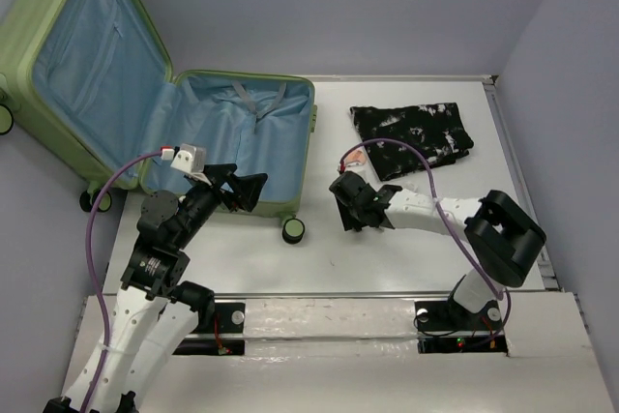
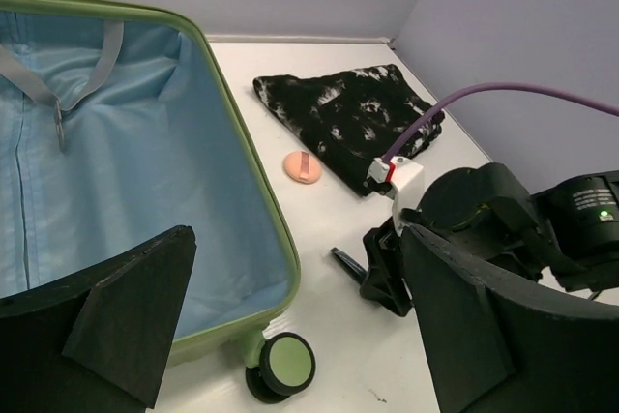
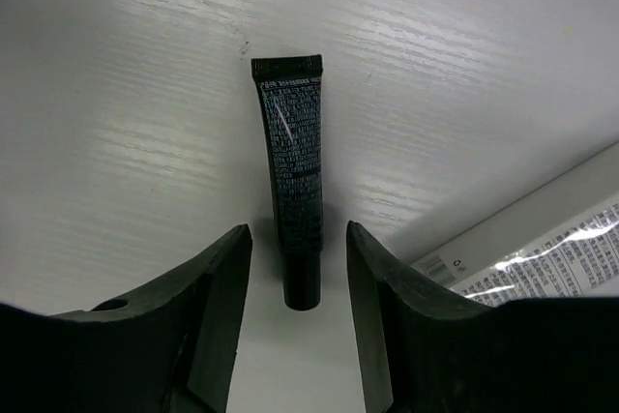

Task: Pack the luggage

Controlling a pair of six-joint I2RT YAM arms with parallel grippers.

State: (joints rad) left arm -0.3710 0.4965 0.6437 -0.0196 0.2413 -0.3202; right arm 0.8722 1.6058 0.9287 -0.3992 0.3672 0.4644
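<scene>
Right fingers [image 3: 208, 316] apart astride black tube [image 3: 295, 191], left fingers [image 2: 126, 316] wide, open luggage [image 1: 227, 137] lengthwise near-to-far, wheels [image 1: 293, 230] at near end

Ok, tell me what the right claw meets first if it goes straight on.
Most likely the black tube on the white table: its cap end lies between the open fingers of the right claw. Depth is unclear.

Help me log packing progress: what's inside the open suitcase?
Only blue lining and grey straps show inside the suitcase; no packed items. The left gripper hides part of it.
</scene>
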